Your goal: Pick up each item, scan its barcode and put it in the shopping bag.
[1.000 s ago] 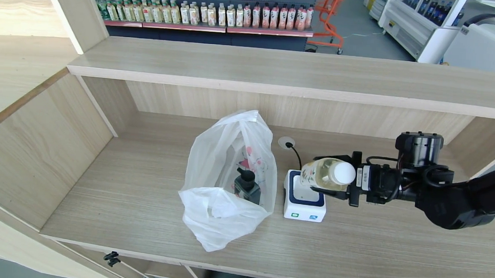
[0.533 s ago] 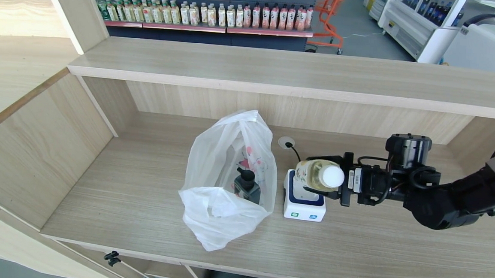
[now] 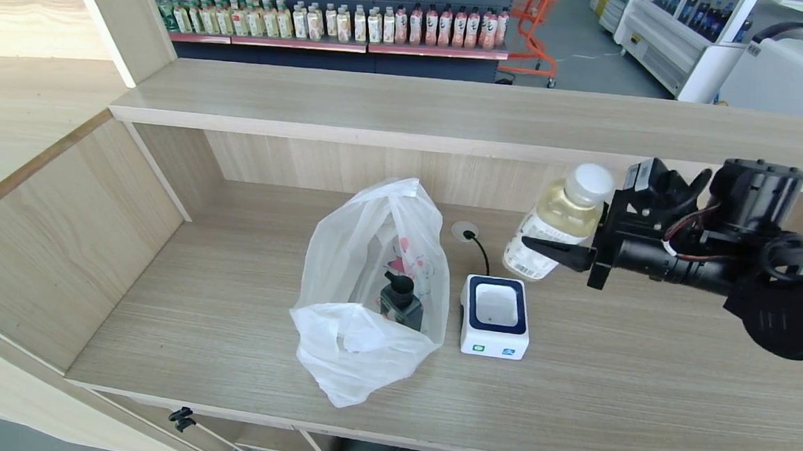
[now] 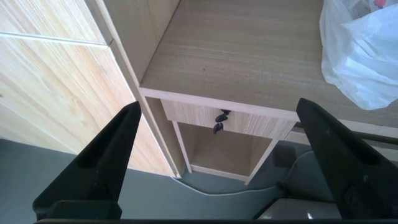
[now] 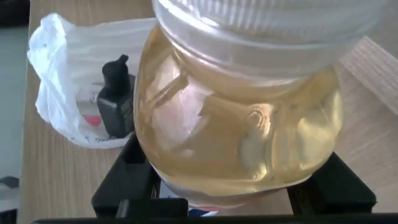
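Note:
My right gripper [image 3: 559, 243] is shut on a clear bottle of pale yellow drink [image 3: 556, 222] with a white cap, held tilted in the air up and to the right of the white scanner [image 3: 495, 316]. The bottle [image 5: 239, 121] looms close in the right wrist view, with the dark fingers [image 5: 127, 180] either side of it. A white plastic shopping bag [image 3: 367, 287] stands open left of the scanner, with a black pump bottle [image 3: 400, 300] inside; bag [image 5: 74, 81] and pump bottle [image 5: 116, 96] also appear behind the held bottle. My left gripper [image 4: 224, 155] hangs open out past the counter's front edge, above its height.
The scanner's black cable runs to a grommet [image 3: 464, 231] in the counter [image 3: 608, 377]. A raised shelf [image 3: 450, 113] and back wall border the far side, and a side panel [image 3: 59, 232] closes the left. A drawer with a dark handle [image 4: 219, 121] sits under the front edge.
My right gripper has lifted the bottle off the scanner, up and to the right, and turned it from lying cap-forward to nearly upright. The scanner's window is uncovered.

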You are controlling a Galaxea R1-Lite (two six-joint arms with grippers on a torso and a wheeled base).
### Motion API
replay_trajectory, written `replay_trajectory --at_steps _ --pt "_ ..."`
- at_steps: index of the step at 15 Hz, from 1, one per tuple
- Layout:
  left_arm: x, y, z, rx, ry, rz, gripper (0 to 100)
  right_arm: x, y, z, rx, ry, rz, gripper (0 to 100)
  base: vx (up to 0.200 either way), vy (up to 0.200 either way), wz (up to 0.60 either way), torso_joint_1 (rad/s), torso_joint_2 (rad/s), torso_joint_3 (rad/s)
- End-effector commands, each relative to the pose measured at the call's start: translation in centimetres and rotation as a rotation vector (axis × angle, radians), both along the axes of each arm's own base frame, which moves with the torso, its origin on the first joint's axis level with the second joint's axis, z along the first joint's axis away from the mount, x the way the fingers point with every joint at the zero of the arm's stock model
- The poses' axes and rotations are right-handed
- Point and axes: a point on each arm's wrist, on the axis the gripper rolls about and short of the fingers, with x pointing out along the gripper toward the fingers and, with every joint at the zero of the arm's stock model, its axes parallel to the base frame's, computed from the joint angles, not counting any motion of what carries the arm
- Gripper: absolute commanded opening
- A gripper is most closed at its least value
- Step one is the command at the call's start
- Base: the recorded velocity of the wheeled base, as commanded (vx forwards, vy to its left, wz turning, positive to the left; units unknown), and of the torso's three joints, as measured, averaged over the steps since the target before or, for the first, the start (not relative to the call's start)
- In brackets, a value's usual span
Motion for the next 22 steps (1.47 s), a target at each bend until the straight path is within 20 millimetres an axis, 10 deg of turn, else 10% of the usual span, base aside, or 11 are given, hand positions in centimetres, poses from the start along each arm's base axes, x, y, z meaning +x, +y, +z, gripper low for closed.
replay_trajectory --at_steps 1,6,22 --pt "0.0 0.0 0.0 0.0 0.0 0.001 100 -5.6 1.1 6.1 0.257 0.079 -0.137 0 0.0 0.0 0.0 0.0 0.0 0.0" --pt "0.0 0.0 0.0 -0.001 0.0 0.001 100 -6.3 1.4 1.8 0.346 0.364 -0.262 0 0.0 0.0 0.0 0.0 0.0 0.0" --pt "0.0 0.0 0.0 -0.001 0.0 0.001 100 -2.9 4.3 -0.6 0.385 0.523 -0.245 0 0.0 0.038 0.0 -0.001 0.0 0.001"
